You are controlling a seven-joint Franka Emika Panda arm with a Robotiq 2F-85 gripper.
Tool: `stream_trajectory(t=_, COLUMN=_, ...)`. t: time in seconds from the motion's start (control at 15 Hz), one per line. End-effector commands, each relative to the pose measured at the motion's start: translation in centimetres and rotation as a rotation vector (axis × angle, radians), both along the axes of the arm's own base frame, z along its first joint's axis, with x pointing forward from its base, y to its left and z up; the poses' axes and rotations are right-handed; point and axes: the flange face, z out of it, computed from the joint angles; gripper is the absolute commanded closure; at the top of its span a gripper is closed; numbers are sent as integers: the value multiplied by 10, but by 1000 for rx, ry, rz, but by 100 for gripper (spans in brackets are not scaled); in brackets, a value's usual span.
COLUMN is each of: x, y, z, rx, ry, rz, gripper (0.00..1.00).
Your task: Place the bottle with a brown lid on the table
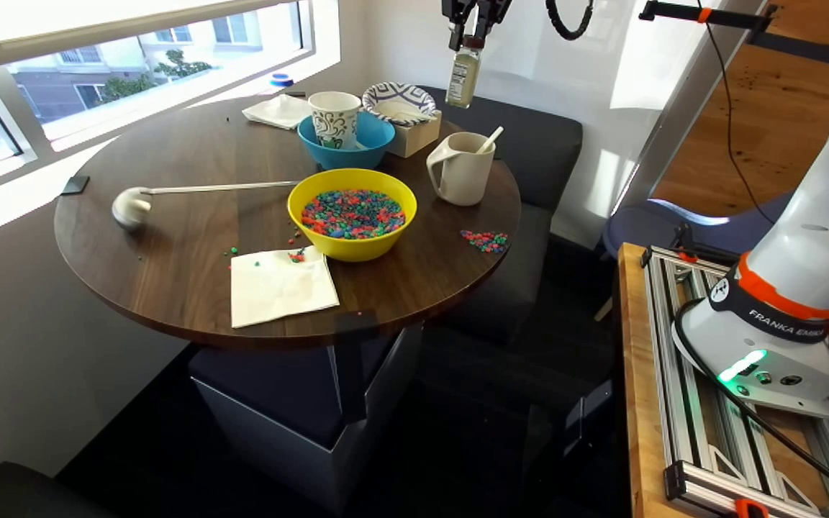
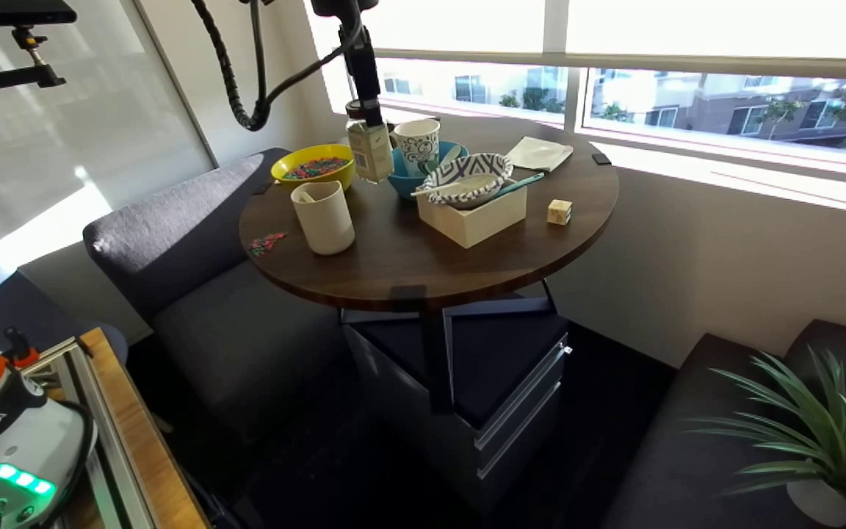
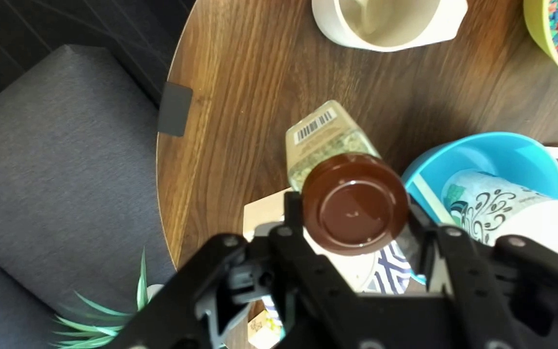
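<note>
Where the wrist view is starting at left, the grey seat (image 3: 61, 160) is showing past the edge of the round table (image 3: 240, 111); a release too near that edge would be risking a fall. Next, the pale box (image 3: 262, 209) is showing partly behind the gripper (image 3: 355, 213), so a straight descent could be snagging on its corner. Mid-view, the gripper is pinching the bottle with a brown lid (image 3: 330, 140) by that lid, closed only to its width; the bottle is hanging above the table, apart from it and apparently leaning. Because the grip is so high, the bottle could be pivoting on contact, then toppling once let go. Farther right, the pale jug (image 3: 410, 24) and the blue bowl (image 3: 516, 165) are narrowing the free space, and sideways drift could be knocking the paper cup (image 3: 511, 213) in that bowl.
</note>
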Motion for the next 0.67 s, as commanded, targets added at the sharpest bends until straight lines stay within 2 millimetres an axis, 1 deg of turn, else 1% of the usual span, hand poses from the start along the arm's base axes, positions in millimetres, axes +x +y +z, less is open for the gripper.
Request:
stream_trajectory(t=0.0, x=-3, y=-12, z=-21, rx=-40, ry=34, rz=-23, gripper=76)
stream_trajectory(t=0.13, x=-10, y=-21, z=-37, rx=-22, ry=72, rz=-42, gripper=76)
stream_trajectory(t=0.27, x=-12, y=-29, z=-53, rx=-3, ry=65, rz=-70, gripper=76)
stream_trajectory(t=0.4, x=-9, y=-37, z=-67, rx=-17, ry=47, rz=-100, gripper=76)
stream_trajectory(t=0.6, x=-5, y=-43, z=-80, rx=-34, ry=23, rz=-126, gripper=76)
